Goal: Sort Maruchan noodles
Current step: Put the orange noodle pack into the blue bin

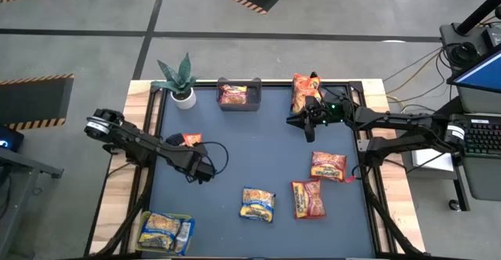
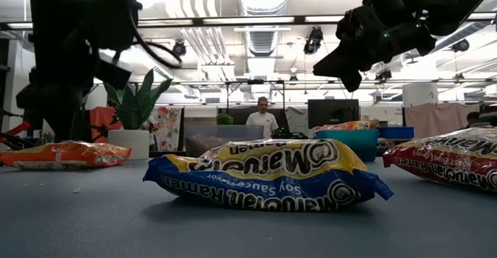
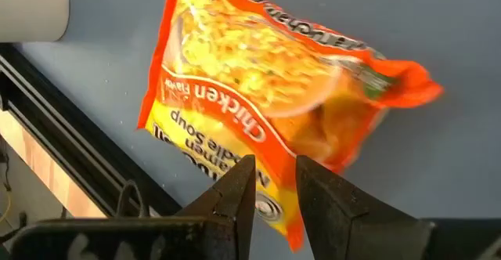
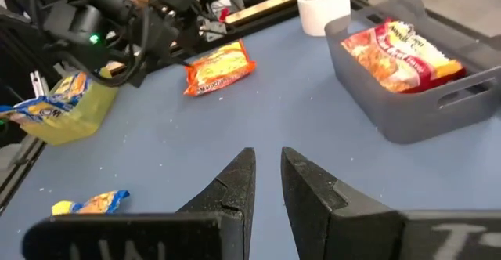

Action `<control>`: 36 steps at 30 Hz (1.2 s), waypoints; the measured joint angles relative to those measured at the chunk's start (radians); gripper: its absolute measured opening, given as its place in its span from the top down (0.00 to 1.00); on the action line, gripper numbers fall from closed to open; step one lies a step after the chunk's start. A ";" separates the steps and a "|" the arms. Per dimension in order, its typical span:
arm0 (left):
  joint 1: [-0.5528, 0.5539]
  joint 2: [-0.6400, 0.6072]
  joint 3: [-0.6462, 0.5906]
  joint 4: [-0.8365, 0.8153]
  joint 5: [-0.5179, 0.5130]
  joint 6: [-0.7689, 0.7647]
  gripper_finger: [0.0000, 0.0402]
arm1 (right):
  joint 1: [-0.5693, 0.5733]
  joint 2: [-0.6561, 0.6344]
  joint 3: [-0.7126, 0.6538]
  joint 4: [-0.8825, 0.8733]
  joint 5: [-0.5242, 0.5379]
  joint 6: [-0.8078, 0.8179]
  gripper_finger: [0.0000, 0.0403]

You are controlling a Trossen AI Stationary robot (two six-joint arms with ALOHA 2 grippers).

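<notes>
Now the left gripper [image 1: 205, 174] hangs over the dark blue table mat [image 1: 258, 150], a bit left of the middle. Its two dark fingers [image 3: 235, 193] stand a small way apart with nothing between them. Just beyond them lies a flat orange plastic noodle packet [image 3: 274, 103] with yellow print, resting on the mat near the left edge.

The right gripper [image 1: 297, 122] hangs in the air over the far right part of the mat. Its fingers [image 4: 235, 185] are close together, with a thin gap, and they hold nothing. Next to it, at the far edge, a pile of orange packets [image 1: 305, 89] sits in a blue tub [image 2: 359, 143].

A grey plastic bin [image 1: 239, 103] stands at the far edge in the middle, with one red-pink packet [image 1: 233, 95] inside. A small green plant in a white pot [image 1: 181, 82] stands to its left.

On the near part of the mat lies a yellow and blue packet [image 1: 257, 204]. Just right of it lies a red-pink packet [image 1: 308, 199], and another red-pink packet [image 1: 329, 166] lies a little farther right. At the near left corner, a yellowish bin [image 1: 145, 230] holds more yellow and blue packets [image 1: 166, 230].

A person [image 2: 262, 120] stands far off in the room behind the table.
</notes>
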 joint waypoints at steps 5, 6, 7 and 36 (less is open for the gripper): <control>0.023 -0.003 -0.045 0.150 -0.001 0.059 0.81 | 0.029 0.002 -0.001 -0.005 0.000 0.018 0.87; 0.027 -0.003 -0.047 0.200 -0.002 0.081 0.81 | 0.036 0.002 -0.001 -0.011 0.001 0.019 0.87; 0.030 -0.003 -0.046 0.269 -0.004 0.114 0.81 | 0.044 0.002 -0.002 -0.014 0.000 0.019 0.87; 0.129 -0.006 -0.132 0.202 -0.194 0.117 0.81 | 0.089 0.002 -0.002 -0.019 0.003 0.007 0.87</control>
